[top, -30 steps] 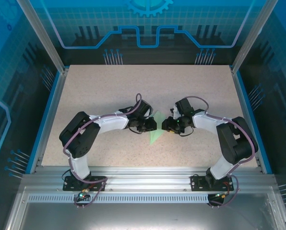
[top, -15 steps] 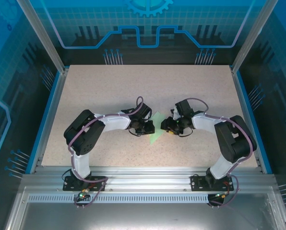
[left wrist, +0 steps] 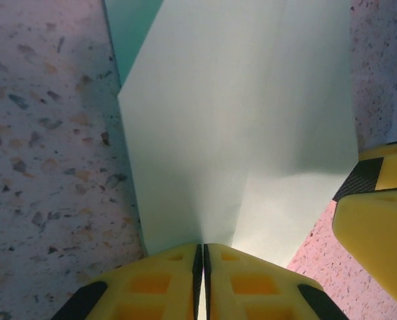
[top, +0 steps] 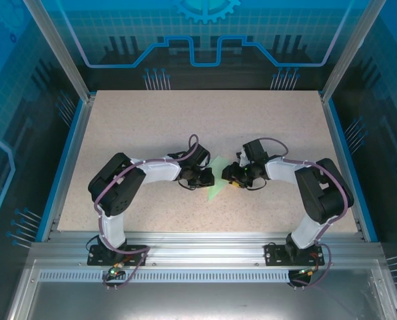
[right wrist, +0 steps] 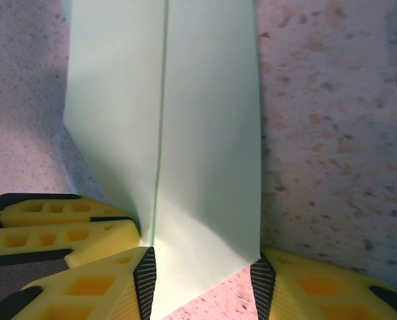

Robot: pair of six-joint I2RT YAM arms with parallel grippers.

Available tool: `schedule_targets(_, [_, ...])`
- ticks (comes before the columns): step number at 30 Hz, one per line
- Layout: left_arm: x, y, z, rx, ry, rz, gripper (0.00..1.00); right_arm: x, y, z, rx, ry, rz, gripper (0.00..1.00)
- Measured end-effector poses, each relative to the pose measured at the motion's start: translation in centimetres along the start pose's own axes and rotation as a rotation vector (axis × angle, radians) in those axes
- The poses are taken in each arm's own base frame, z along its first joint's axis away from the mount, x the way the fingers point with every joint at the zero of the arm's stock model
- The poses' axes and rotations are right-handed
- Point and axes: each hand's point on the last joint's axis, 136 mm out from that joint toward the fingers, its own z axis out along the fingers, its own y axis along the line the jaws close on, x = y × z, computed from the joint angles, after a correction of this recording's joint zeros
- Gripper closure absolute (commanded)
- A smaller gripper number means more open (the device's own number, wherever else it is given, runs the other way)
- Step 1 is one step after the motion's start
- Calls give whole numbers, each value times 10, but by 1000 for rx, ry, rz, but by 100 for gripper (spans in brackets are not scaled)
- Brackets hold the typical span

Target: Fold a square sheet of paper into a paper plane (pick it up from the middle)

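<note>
So I keep the paper (left wrist: 238,133) clamped in the left hand (left wrist: 203,248) as anchor; the right hand (right wrist: 202,267), fingers apart, straddles its folded end.

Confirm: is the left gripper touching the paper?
Touching. In the left wrist view, the left gripper is shut on the near edge of the paper, which emerges from between its closed jaws.

The top camera looks steeply down from above and behind the arm bases over the whole surface (top: 152,127). The wrist cameras, very close, face past the left gripper (left wrist: 200,252) and right gripper (right wrist: 202,267) from opposite sides onto the folded paper (top: 215,189) lying mid-frame in the top view.
</note>
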Motion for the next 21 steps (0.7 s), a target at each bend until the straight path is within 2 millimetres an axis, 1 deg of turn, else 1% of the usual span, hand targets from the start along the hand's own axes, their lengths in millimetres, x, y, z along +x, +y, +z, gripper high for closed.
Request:
schedule_targets(12, [2,0,-1,33,-22,-47,85,-10,15,4,-80,-27,6,56])
schedule_targets(17, [4,0,-3,42,-29,-64,86,-11,14,12,-89,-19,6,58])
schedule_targets(21, [8,1,-5,53,-27,-79,87,-11,14,13,-96,-10,9,62])
